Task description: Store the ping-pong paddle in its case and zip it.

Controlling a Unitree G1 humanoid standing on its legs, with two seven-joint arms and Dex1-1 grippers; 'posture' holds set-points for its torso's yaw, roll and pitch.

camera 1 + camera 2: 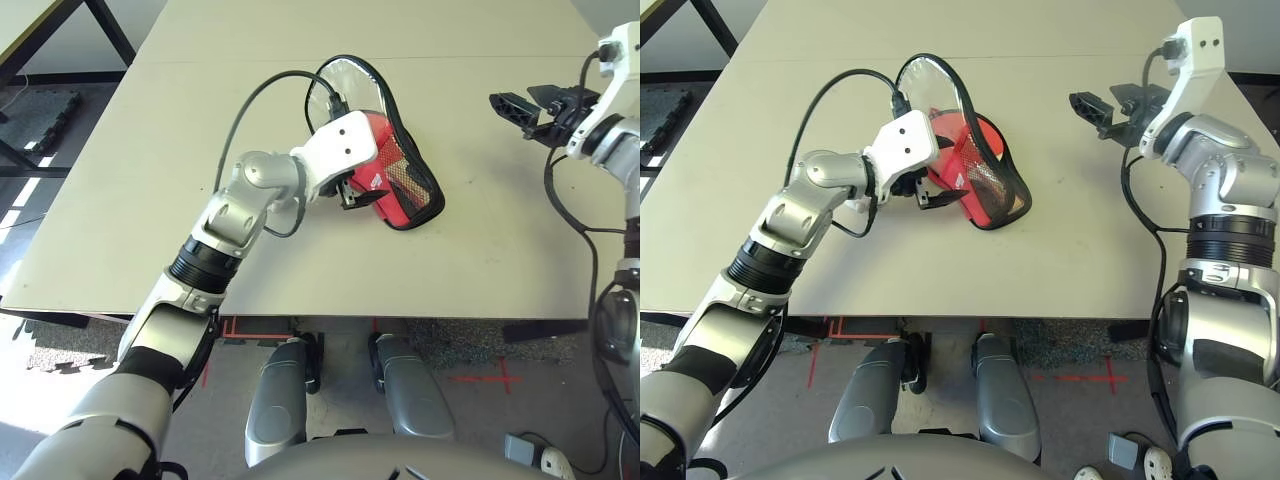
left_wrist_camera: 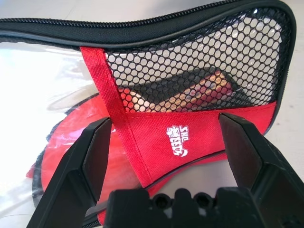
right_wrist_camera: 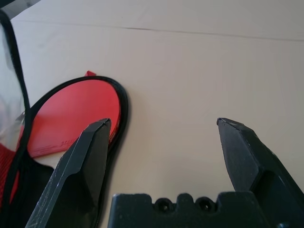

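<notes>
We see the paddle's blade plainly at the clear part of the case [image 2: 190,137], its handle end showing through the mesh, and our left wrist covers the case's near edge.

A pale beige table [image 1: 180,170] takes up most of the scene, with a thin seam line crossing it toward twelve o'clock. Beyond its edge at about ten o'clock stand the black legs of another table [image 1: 110,30], with a dark foam floor mat [image 1: 35,115] beside them. At six o'clock, below the near edge, red tape marks [image 1: 490,378] lie on the speckled grey floor [image 1: 470,345].
</notes>
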